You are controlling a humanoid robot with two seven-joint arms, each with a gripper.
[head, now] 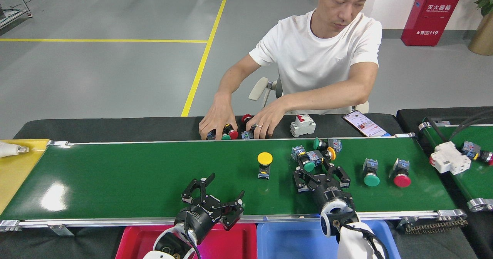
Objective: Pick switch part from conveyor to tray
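Head view, catalogue of what I see:

Conveyor [134,178]: dark-green belt with silver rails, running across my view from left to right.

Tray [133,241]: red, just below the near rail at bottom centre-left; the part I can see is bare.

Blue bin [289,239]: touching the tray's right side.

My left gripper [212,193]: over the near edge of the belt above the tray, fingers spread wide, nothing between them.

My right gripper [321,172]: on the belt, fingers closing at the switch cluster.

Switch cluster [314,155]: several switch parts bunched together right of belt centre, with green and orange caps, just ahead of my right gripper.

Yellow-capped switch [264,163]: standing alone on the belt near centre, between my two grippers.

Green-capped switch [370,173]: lying on the belt, right of the cluster.

Red-capped switch [400,173]: lying beside the green one, further right.

Person [319,55]: seated behind the belt in a white shirt, both hands on a heap of switches on the black table.

Phone [366,123]: on the black table, right of the person's hands.

Yellow bin [15,166]: at the belt's left end.
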